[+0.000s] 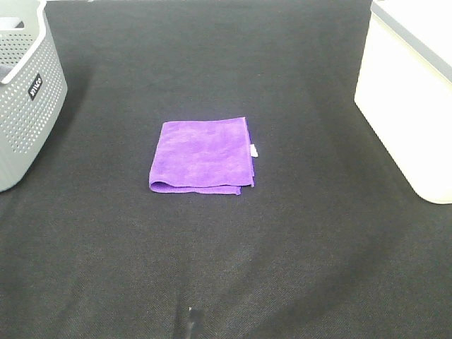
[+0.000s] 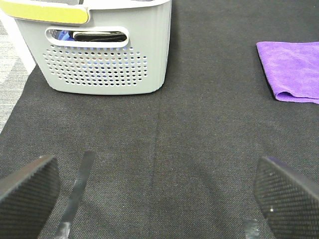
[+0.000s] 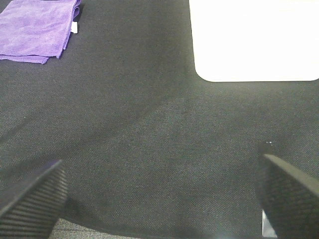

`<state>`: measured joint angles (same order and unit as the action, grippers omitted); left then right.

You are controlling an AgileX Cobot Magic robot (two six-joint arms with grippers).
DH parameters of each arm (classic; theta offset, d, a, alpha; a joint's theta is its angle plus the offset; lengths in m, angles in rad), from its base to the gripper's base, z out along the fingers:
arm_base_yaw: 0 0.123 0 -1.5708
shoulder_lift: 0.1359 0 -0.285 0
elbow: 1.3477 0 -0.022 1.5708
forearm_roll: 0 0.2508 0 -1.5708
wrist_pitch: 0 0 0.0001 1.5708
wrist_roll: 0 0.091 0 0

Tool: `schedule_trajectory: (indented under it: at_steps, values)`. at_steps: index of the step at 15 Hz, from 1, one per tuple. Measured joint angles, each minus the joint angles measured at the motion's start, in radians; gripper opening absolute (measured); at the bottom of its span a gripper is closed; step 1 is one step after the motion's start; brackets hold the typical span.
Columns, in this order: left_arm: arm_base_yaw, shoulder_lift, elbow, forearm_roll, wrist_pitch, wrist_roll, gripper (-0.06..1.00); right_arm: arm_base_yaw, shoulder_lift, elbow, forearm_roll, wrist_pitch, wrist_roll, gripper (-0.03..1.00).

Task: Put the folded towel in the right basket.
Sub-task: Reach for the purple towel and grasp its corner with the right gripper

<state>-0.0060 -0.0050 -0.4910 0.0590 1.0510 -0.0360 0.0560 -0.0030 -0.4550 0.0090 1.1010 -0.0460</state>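
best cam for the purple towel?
Exterior high: the whole folded towel shows, all four edges plus its white tag. Left wrist catches only one cropped end at the frame edge; right wrist shows a cropped part with the tag.

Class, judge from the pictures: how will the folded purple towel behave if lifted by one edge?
Probably floppy: the towel shows loose stacked layers, likely to sag and unfold. Thin, so probably light. The woven black mat may grip it when pushed.
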Motion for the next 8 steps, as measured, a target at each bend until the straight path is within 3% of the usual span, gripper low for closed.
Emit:
schedule_trajectory:
  at_steps: [8]
  values:
    - [0.000, 0.000, 0.000, 0.000, 0.000, 0.000, 0.99, 0.000, 0.000, 0.000, 0.000, 0.000, 0.000, 0.98]
